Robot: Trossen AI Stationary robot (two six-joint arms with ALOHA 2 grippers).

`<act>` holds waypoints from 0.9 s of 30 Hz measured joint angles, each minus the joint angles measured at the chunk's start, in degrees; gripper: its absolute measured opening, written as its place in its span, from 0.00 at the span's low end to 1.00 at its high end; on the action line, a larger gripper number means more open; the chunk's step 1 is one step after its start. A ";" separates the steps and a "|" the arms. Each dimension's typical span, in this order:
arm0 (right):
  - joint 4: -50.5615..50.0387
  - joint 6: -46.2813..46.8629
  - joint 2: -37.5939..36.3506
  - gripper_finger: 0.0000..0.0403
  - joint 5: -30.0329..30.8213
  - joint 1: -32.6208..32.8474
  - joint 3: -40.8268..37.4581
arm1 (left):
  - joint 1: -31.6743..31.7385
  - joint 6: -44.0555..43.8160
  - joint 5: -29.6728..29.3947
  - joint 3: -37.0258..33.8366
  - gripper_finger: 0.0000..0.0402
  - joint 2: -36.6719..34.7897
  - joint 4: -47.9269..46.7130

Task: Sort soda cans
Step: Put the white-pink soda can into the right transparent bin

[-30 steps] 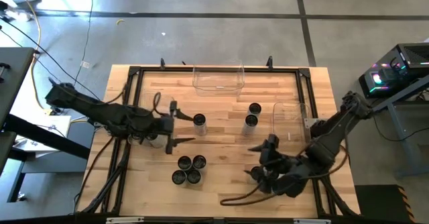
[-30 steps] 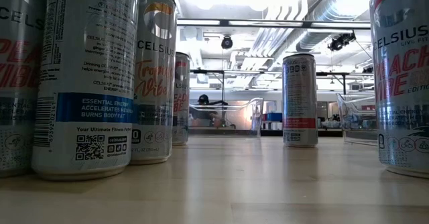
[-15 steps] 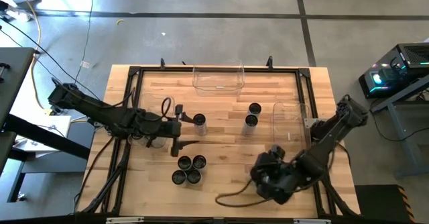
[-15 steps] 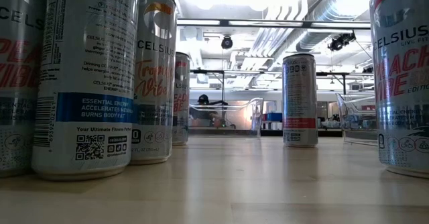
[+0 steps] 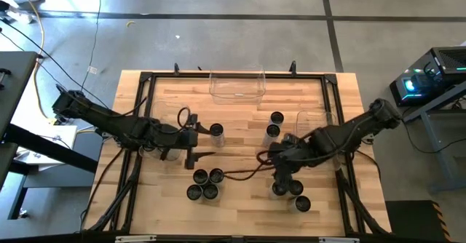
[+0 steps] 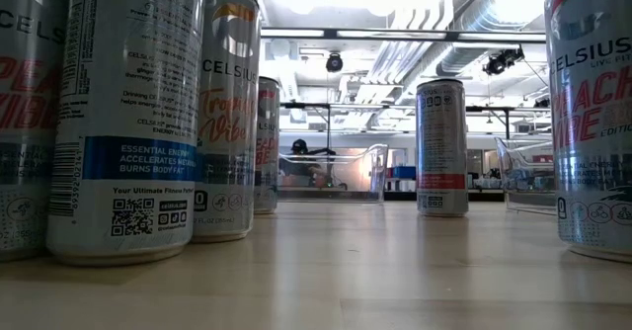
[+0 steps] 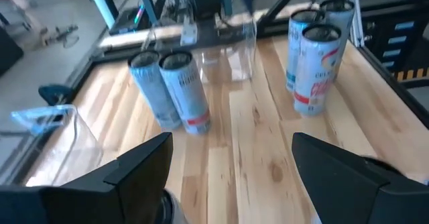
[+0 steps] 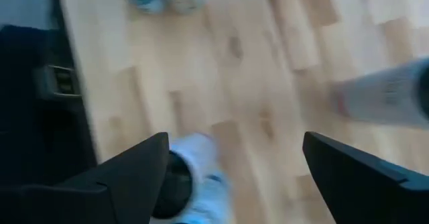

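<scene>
While both end effectors gape empty, the right end effector [image 5: 279, 172] hovers above soda cans [image 5: 285, 190] near a bin [image 5: 314, 130].

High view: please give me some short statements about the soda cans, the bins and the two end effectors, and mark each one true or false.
1. Four soda cans stand close together in one group. True.
2. The clear bin at the far edge holds two cans. False: no can shows inside it.
3. The left end effector is shut on a can. False: it is open and holds nothing; a single can stands just beside it.
4. The right end effector is open, over three cans near the front right of the table. True.
</scene>
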 joint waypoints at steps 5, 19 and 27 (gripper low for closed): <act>0.32 8.30 3.00 0.82 -0.01 4.18 -0.02 | 0.00 -0.41 -0.06 0.00 0.75 0.00 -0.96; -1.78 18.28 8.64 0.82 5.15 8.24 -0.02 | 0.02 0.16 -1.77 0.00 0.75 0.00 -0.85; -1.79 18.78 9.07 0.82 5.70 8.24 0.05 | 0.02 0.16 -1.77 0.00 0.75 0.00 -0.87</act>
